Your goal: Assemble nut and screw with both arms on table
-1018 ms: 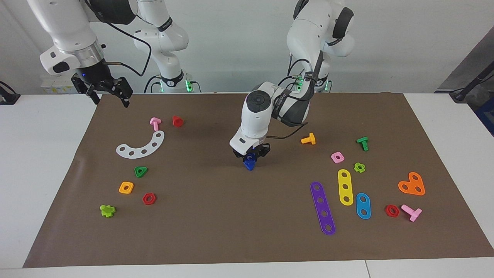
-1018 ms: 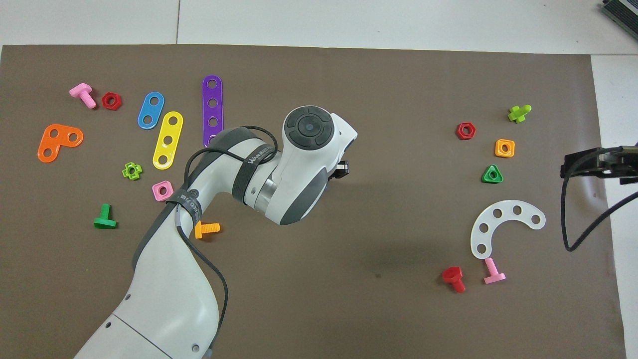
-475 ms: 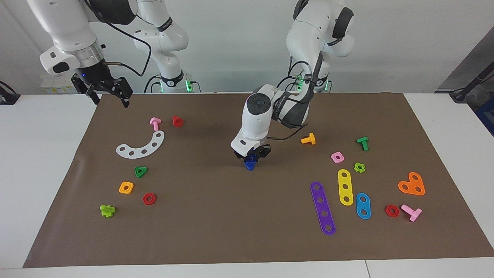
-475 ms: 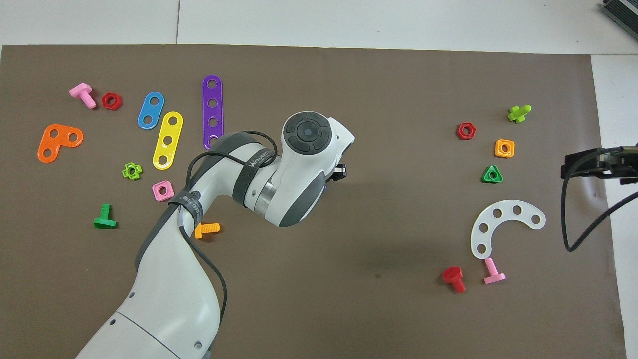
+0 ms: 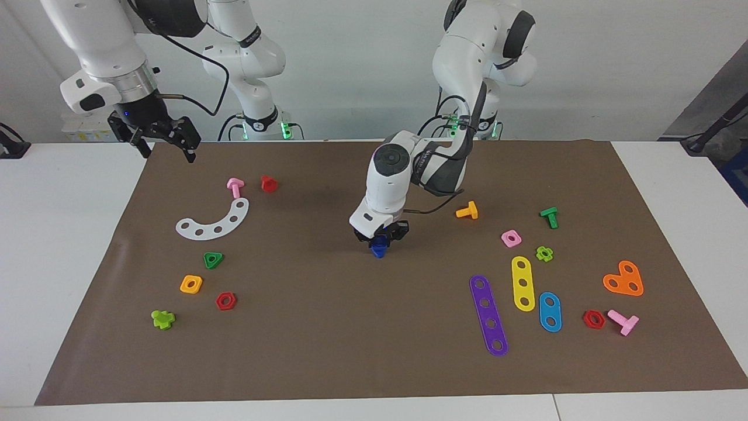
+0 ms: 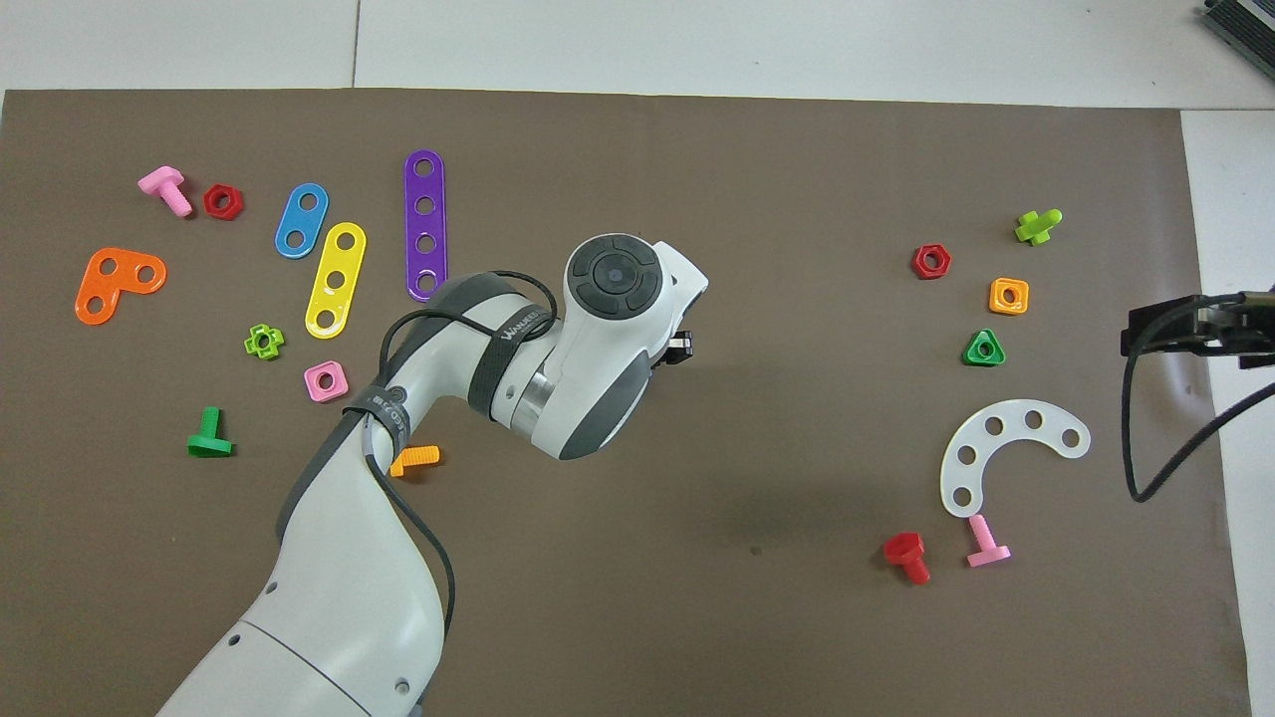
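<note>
My left gripper [image 5: 381, 235] is low over the middle of the brown mat [image 5: 327, 333] and is shut on a dark blue piece [image 5: 379, 248], the screw, with its triangular head pointing down at the mat. I cannot tell the dark blue nut apart from it, or whether the piece touches the mat. In the overhead view the left wrist [image 6: 608, 299] hides the piece and only one fingertip [image 6: 681, 346] shows. My right gripper [image 5: 166, 143] waits open and empty, raised over the mat's edge at the right arm's end; it also shows in the overhead view [image 6: 1190, 327].
At the right arm's end lie a white curved strip [image 5: 215, 221], pink [image 5: 235, 186] and red [image 5: 269, 183] bolts, a green triangular nut [image 5: 213, 259] and an orange-yellow square nut [image 5: 191, 284]. At the left arm's end lie a pink square nut [image 5: 511, 238], an orange bolt [image 5: 467, 211] and coloured strips [image 5: 488, 314].
The left arm's wrist has come down slightly over the mat's middle, still holding the blue piece. The right arm has not moved.
</note>
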You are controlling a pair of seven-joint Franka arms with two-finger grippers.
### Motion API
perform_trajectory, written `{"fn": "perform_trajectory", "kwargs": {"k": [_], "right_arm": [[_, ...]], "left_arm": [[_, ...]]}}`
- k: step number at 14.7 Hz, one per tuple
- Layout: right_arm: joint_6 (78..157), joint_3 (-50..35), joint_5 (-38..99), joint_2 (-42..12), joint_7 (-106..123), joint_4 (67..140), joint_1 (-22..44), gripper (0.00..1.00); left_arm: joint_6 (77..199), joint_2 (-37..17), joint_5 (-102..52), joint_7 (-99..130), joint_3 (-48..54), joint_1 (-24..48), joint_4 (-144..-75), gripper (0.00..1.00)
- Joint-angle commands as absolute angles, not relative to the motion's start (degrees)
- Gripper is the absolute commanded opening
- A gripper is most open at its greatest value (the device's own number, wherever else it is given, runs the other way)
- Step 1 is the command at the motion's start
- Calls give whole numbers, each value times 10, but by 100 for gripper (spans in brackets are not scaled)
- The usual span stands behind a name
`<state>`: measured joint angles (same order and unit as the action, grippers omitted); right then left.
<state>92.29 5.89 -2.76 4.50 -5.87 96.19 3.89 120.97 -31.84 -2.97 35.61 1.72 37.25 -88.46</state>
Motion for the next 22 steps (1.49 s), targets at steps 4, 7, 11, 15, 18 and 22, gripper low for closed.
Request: {"fn": "perform_trajectory", "kwargs": {"k": [4, 7, 11, 15, 18, 22], "right_arm": [[923, 61, -13, 54, -39, 972, 33, 100], [923, 61, -13, 54, -40, 972, 33, 100], [923, 61, -13, 54, -40, 972, 33, 100], [911, 62, -12, 36, -45, 949, 33, 100], [909, 62, -15, 37, -42, 949, 33, 100], [908, 60, -24, 40, -40, 955, 37, 100]], "left_arm": [[1223, -313, -14, 368, 7, 384, -895, 76], [1221, -313, -13, 368, 7, 384, -892, 85], [1165, -315, -13, 367, 6, 375, -851, 86], [1101, -293, -16, 359, -4, 332, -809, 86], [1068, -223, -24, 311, -1, 276, -818, 86], [970, -152, -24, 227, -2, 191, -831, 87]]}}
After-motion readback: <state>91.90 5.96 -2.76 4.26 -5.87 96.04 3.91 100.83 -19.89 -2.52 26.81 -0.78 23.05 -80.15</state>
